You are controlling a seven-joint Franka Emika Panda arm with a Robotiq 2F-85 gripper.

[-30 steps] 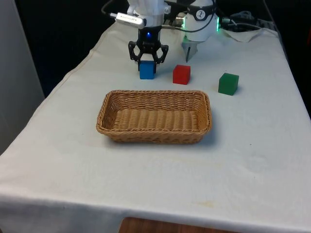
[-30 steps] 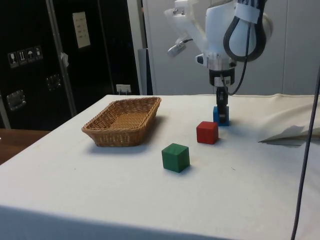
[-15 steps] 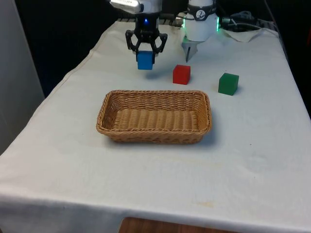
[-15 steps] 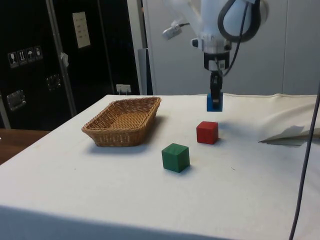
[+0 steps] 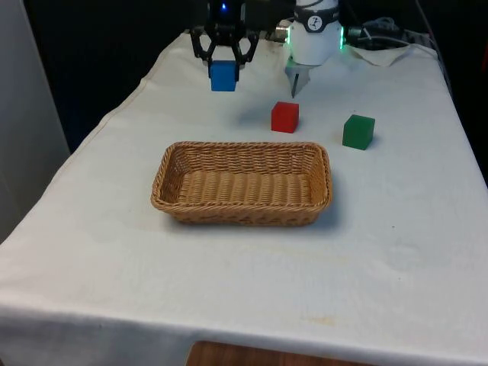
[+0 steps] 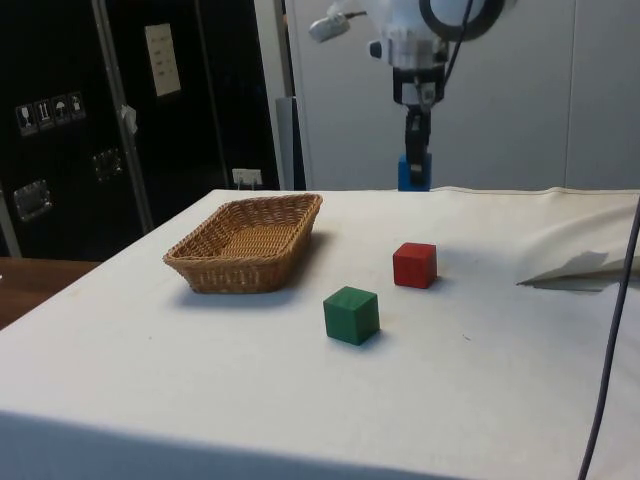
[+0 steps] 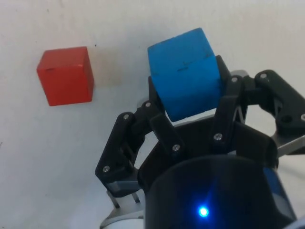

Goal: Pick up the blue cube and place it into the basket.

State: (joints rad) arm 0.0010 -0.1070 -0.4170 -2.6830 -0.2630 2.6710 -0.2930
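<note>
At the top of the front view, left of centre, the gripper (image 5: 223,61) hangs above the table (image 5: 396,229) with its fingers closed on the blue cube (image 5: 223,76), which is clear of the cloth; the arm above it is cut off by the frame edge. Below, in the middle of the frame, sits the basket (image 5: 242,207), with the red cube (image 5: 284,117) and green cube (image 5: 358,131) beyond it toward the upper right.

Across the side view, the gripper (image 6: 414,165) is in the upper centre, and the blue cube (image 6: 413,172) it holds is partly hidden by the fingers. The basket (image 6: 245,262) lies at mid-left, well apart from it; the red cube (image 6: 414,265) and green cube (image 6: 351,314) rest on the table (image 6: 300,400) nearer the centre.

Close up in the wrist view, the blue cube (image 7: 186,71) sits slightly tilted between the black fingers (image 7: 162,129), with the red cube (image 7: 66,75) on the cloth beyond.
</note>
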